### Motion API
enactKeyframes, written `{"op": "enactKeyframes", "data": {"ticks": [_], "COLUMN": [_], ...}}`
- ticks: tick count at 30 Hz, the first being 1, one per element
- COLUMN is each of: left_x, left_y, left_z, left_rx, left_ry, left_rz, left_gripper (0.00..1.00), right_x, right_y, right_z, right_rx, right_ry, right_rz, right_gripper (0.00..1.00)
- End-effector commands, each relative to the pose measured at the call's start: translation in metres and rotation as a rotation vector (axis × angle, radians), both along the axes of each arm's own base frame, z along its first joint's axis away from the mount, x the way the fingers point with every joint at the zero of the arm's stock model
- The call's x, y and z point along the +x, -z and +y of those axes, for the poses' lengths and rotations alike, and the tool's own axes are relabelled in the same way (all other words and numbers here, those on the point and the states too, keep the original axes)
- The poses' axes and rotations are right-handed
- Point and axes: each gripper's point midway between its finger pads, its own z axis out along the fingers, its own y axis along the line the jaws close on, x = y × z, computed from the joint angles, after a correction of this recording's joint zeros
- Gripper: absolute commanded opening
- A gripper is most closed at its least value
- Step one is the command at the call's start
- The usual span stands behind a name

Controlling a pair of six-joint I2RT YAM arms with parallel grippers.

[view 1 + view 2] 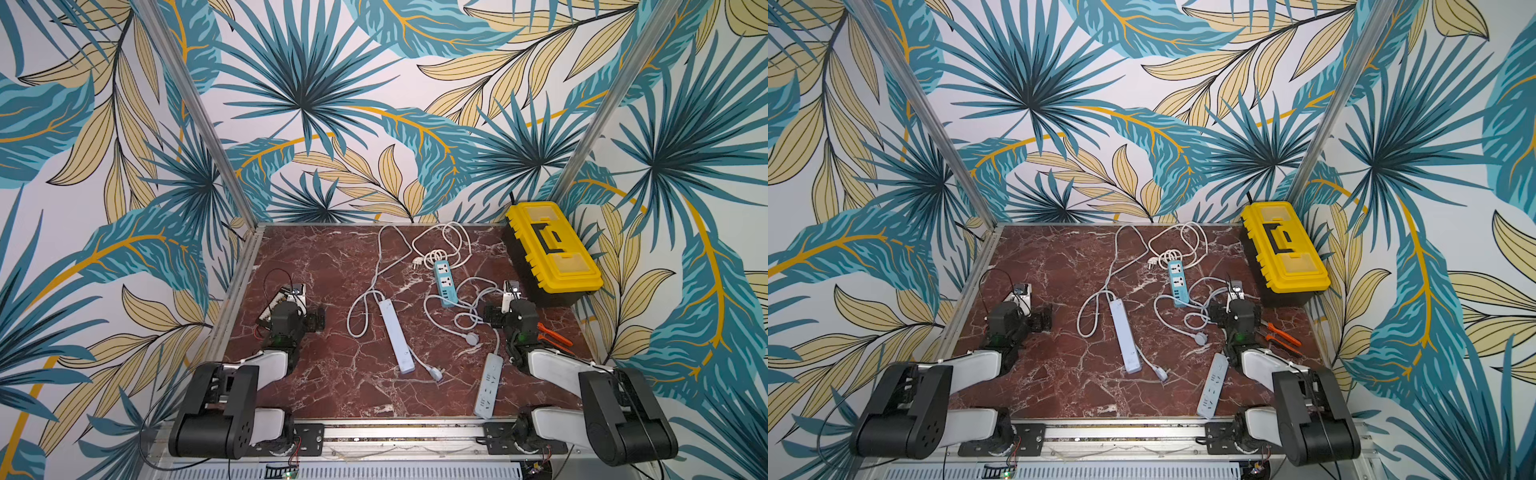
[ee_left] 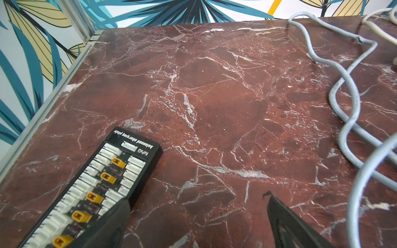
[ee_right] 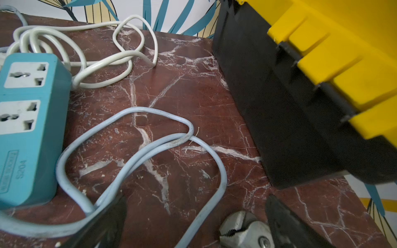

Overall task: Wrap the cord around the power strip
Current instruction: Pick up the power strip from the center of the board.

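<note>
The white power strip (image 1: 397, 336) lies flat in the middle of the table (image 1: 332, 257), its length running from the middle towards the edge by my arm bases. Its cord (image 1: 357, 311) lies loose on the table. One loop sits just beside the strip on my left and a longer run reaches the far edge. None of it is wound around the strip.

A teal power strip (image 1: 445, 282) lies nearer the far right corner, with a cream cord (image 3: 96, 64) bunched at its far end. A grey power strip (image 1: 489, 386) lies by the near edge, on my right. A pale cord (image 3: 150, 150) loops across the table between these two strips.

My left gripper (image 2: 198, 198) hovers over bare table near the left edge. Its fingers are spread wide and hold nothing, and a black charging board (image 2: 96, 182) lies just beside it.

My right gripper (image 3: 196, 199) is also spread wide and empty. The pale cord runs just beside one finger and pliers (image 3: 245, 232) lie near the other.

A yellow toolbox (image 1: 552, 245) stands along the right edge at the far corner.
</note>
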Motion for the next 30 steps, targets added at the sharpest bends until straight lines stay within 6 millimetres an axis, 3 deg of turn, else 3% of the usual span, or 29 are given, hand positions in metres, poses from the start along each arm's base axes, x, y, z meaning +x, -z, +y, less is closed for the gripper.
{"op": "enactKeyframes", "data": {"ticks": [1, 30], "left_x": [0.0512, 0.0514], "left_y": [-0.0412, -0.0413], "left_z": [0.0156, 0.0165], "left_rx": [0.009, 0.007], "left_ry": [-0.039, -0.042], "left_rz": [-0.226, -0.226], "left_gripper": [0.99, 0.99], "right_x": [0.0358, 0.036], "right_y": [-0.0224, -0.0219], "right_z": [-0.0115, -0.0112], "right_rx": [0.089, 0.09], "right_ry": [0.126, 0.125], "right_rz": [-0.192, -0.19], "right_gripper": [0.99, 0.99]}}
